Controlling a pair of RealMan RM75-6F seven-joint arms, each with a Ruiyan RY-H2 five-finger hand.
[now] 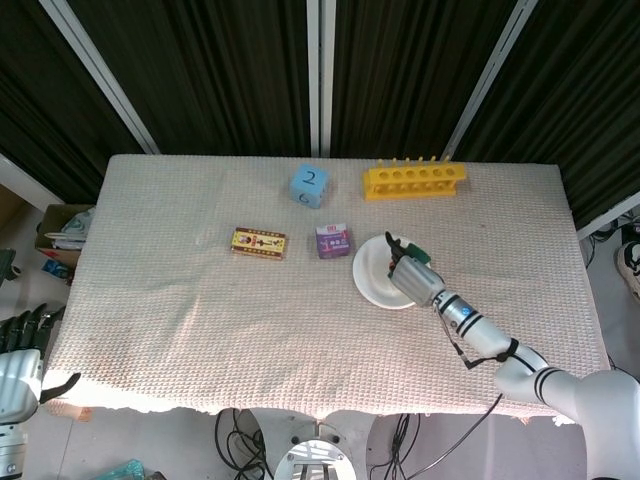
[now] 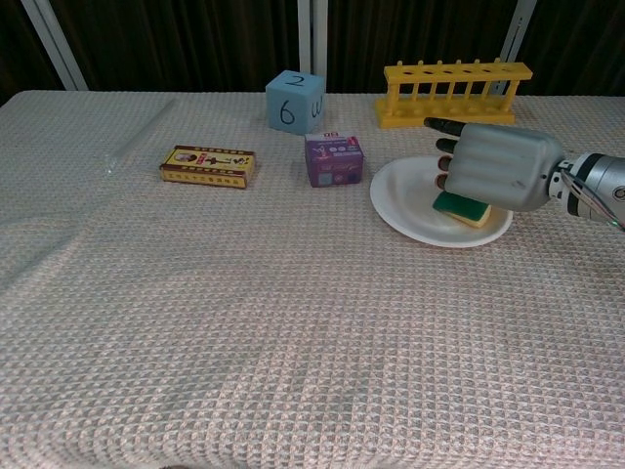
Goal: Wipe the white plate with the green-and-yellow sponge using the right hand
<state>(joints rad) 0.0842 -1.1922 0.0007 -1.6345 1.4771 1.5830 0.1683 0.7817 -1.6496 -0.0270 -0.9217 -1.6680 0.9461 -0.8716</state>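
The white plate (image 2: 410,203) (image 1: 374,277) lies right of centre on the cloth. My right hand (image 2: 496,166) (image 1: 412,275) is over its right half and holds the green-and-yellow sponge (image 2: 462,208) against the plate, green side up. In the head view the hand hides most of the sponge. My left hand (image 1: 18,331) hangs low at the far left edge of the head view, off the table, holding nothing, with its fingers apart.
A purple box (image 2: 334,159) sits just left of the plate. A yellow test-tube rack (image 2: 452,91) stands behind the plate, a blue cube (image 2: 294,101) at back centre, and a flat yellow-and-red box (image 2: 208,164) to the left.
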